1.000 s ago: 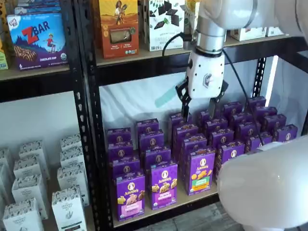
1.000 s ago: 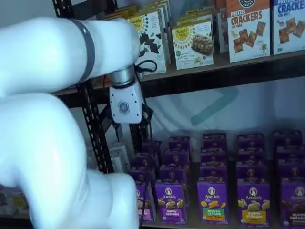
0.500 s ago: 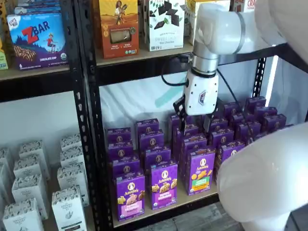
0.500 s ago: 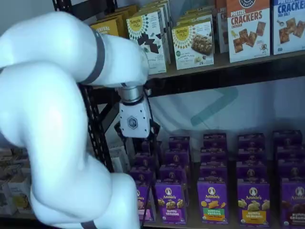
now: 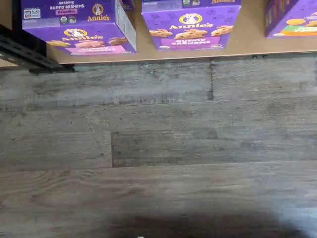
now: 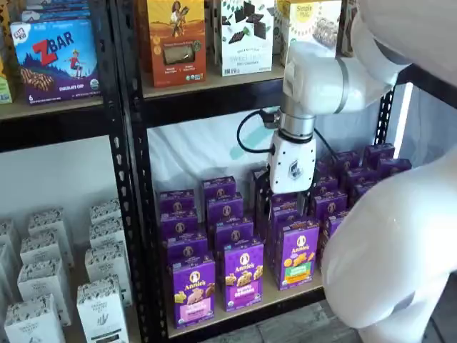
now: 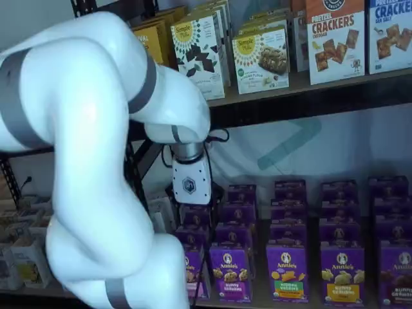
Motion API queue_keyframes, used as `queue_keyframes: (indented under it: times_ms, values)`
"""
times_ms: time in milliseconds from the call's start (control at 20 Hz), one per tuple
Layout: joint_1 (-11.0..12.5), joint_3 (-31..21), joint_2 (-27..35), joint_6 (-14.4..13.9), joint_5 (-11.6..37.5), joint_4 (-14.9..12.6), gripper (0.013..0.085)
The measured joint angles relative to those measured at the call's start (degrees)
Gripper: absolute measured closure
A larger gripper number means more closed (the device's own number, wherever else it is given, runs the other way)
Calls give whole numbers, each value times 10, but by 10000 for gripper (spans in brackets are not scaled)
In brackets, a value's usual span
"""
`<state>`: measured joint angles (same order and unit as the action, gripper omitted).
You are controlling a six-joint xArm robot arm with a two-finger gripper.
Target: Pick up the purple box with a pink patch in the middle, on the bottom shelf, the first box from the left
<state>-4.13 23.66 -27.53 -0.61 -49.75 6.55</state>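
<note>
The purple box [image 6: 193, 291] with a pink patch stands at the front left corner of the bottom shelf [image 6: 289, 295], a pale tan board. It is half hidden behind my arm in a shelf view [image 7: 194, 273]. The wrist view looks down on the purple box [image 5: 78, 26] at the board's edge [image 5: 148, 53]. My gripper [image 6: 283, 202] hangs over the middle rows of purple cartons, behind and to the right of that box. Its black fingers [image 6: 261, 194] stand apart, open, with nothing held. In a shelf view the gripper [image 7: 193, 201] shows mostly its white body.
Beside the target stand a carton with a purple patch [image 6: 243, 275] and one with a green patch [image 6: 298, 254]. Several rows of purple cartons fill the board behind. A black rack post [image 6: 136, 186] rises left of them. White cartons [image 6: 43, 286] sit further left. Grey plank floor [image 5: 158, 148] lies below.
The gripper has come down from under the upper shelf and shifted left, now low over the purple cartons. Its fingers have stayed apart.
</note>
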Motion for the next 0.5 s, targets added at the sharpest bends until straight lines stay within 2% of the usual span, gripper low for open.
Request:
queue_keyframes:
  times_ms: [300,500]
  values:
    - [-7,8,81,2,67,3,130]
    - [-19,17,135,8,114,21,130]
